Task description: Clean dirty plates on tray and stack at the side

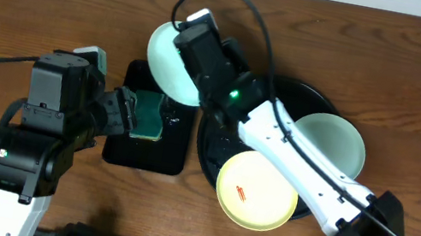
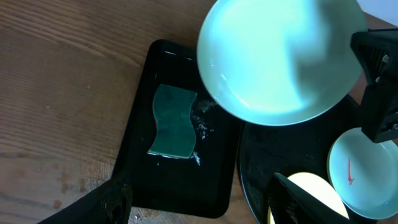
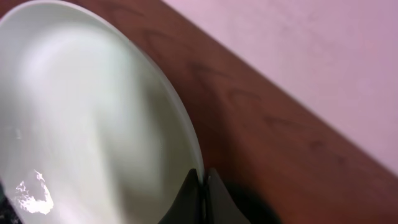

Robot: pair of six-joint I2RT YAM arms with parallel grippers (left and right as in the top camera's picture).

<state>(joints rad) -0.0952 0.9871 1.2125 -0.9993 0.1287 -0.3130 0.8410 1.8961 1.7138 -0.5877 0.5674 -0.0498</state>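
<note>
My right gripper is shut on the rim of a pale mint plate. It holds the plate tilted above the table, over the far end of the small rectangular tray; the plate also shows in the left wrist view. The round black tray holds a pale light-blue plate with a red streak and a pale yellow plate with red-orange streaks. My left gripper is open and empty, just left of a green sponge.
The sponge lies on a small black rectangular tray, wet with white foam specks, left of the round tray. Wooden table all around. Cables run over the table at the left and top centre. A pale wall shows in the right wrist view.
</note>
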